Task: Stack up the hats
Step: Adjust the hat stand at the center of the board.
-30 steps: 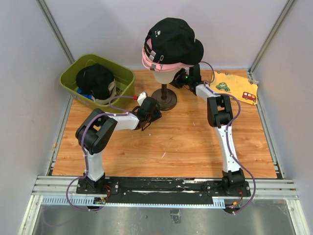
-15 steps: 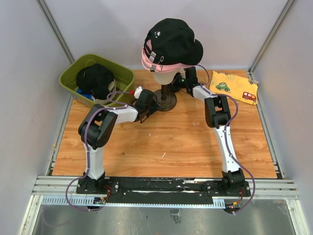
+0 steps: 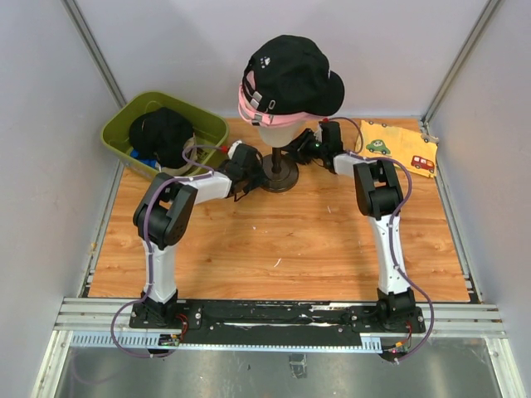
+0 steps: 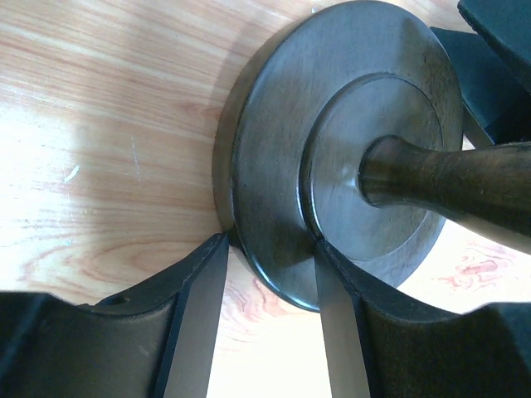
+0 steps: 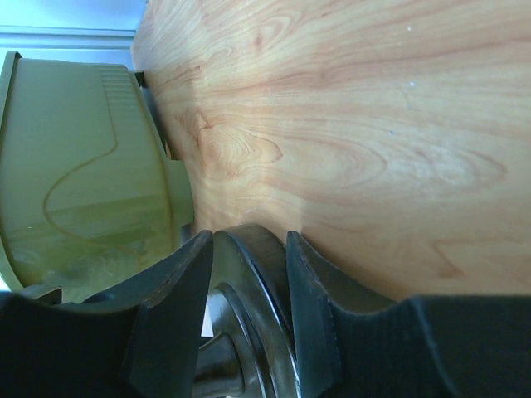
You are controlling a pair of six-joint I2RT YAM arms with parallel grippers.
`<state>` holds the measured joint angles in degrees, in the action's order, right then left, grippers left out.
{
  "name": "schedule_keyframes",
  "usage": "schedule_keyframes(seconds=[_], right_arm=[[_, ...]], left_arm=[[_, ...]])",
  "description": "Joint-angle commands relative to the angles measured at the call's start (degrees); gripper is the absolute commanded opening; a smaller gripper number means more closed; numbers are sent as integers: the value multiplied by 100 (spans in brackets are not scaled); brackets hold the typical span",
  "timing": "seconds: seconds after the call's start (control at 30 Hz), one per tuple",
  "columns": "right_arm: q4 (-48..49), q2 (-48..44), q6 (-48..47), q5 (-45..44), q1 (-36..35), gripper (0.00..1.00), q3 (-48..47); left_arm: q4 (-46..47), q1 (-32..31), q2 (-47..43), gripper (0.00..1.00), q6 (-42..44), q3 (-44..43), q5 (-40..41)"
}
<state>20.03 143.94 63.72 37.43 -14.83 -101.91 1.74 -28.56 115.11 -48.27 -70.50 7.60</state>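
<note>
A black hat sits on top of a pink hat on the cream mannequin head. Another black hat lies in the green bin, with a bit of a blue hat under it. My left gripper is low at the left side of the dark stand base. It is open, and the base's rim bulges between its fingers. My right gripper is at the base's right side. Its jaws are closing on both faces of the base rim.
The olive-green bin stands at the back left, close to the stand. A yellow cloth with car prints lies at the back right. Metal frame posts and white walls close in the wooden table.
My left gripper has moved back and slightly left to the stand base and opened wider. The right gripper has moved over, a little lower, to the base rim and closed a little.
</note>
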Motion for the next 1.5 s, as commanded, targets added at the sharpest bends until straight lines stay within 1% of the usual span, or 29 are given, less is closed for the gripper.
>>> schedule_keyframes(seconds=[0.0, 0.27, 0.93, 1.3, 1.47], right_arm=[[-395, -152, -136, 458, -295, 42, 658], [42, -497, -70, 400, -456, 42, 1454], [765, -1202, 68, 63, -716, 40, 2822], [1114, -1587, 118, -112, -785, 40, 3576], [1284, -1698, 178, -143, -806, 40, 3778]], left_arm=[[-178, 67, 507, 51, 352, 32, -279], [-183, 69, 667, 51, 785, -191, -497], [-376, 138, 923, 51, 1485, -654, -536], [-367, 149, 1002, 51, 1575, -845, -636], [-350, 148, 1061, 51, 1569, -941, -702]])
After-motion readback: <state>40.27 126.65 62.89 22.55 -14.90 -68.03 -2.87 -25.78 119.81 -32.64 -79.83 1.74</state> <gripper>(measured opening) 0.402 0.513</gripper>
